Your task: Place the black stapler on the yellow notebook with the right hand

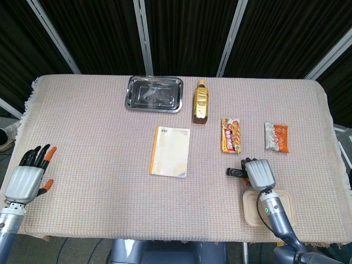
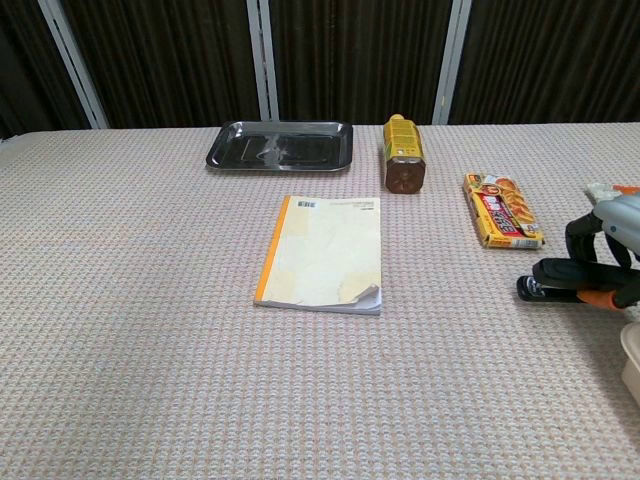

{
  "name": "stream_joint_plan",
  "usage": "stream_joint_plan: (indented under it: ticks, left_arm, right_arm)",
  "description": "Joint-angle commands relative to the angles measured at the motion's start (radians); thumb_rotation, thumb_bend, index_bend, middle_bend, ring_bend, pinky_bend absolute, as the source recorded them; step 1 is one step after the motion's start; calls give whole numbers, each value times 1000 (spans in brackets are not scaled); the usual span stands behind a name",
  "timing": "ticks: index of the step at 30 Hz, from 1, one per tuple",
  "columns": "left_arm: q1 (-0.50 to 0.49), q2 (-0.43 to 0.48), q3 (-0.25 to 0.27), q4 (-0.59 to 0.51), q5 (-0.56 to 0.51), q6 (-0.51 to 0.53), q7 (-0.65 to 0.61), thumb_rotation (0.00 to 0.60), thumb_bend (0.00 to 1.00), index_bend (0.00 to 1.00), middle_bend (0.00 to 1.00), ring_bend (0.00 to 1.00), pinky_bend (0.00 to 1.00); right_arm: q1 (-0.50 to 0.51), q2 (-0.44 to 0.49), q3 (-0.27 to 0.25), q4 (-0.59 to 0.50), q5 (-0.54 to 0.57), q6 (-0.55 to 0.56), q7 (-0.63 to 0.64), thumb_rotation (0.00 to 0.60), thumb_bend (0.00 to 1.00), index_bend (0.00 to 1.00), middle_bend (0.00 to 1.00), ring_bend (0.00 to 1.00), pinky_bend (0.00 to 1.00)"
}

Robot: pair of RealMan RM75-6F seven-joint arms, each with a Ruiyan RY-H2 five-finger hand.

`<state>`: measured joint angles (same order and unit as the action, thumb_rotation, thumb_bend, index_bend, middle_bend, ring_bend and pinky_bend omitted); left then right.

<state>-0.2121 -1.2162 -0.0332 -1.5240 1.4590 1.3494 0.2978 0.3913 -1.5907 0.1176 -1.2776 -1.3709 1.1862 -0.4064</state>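
The black stapler (image 1: 235, 172) lies at the front right of the table, and my right hand (image 1: 258, 173) grips its rear end with fingers curled over it. In the chest view the stapler (image 2: 553, 281) points left out of the right hand (image 2: 606, 252), low over the cloth; I cannot tell if it still touches the cloth. The yellow notebook (image 1: 170, 151) lies flat in the middle of the table, well left of the stapler, with one near corner curled up (image 2: 366, 297). My left hand (image 1: 27, 179) hovers open at the front left edge, holding nothing.
A metal tray (image 1: 154, 93) and a lying yellow bottle (image 1: 201, 102) are at the back. Two snack packs (image 1: 231, 135) (image 1: 276, 137) lie just behind the right hand. A beige container (image 1: 268, 208) sits at the front edge under the right wrist.
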Motion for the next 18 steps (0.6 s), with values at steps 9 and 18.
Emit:
stream_joint_plan:
  ticks: [9, 18]
  left_arm:
    - [-1, 2, -1, 1, -7, -4, -6, 600, 304, 0, 0, 0, 109]
    - [-8, -3, -3, 0, -24, -20, 6, 600, 304, 0, 0, 0, 109]
  right_arm:
    - [33, 63, 28, -186, -6, 21, -128, 600, 355, 688, 526, 612, 736]
    - [121, 55, 84, -290, 45, -53, -238, 600, 354, 686, 526, 613, 736]
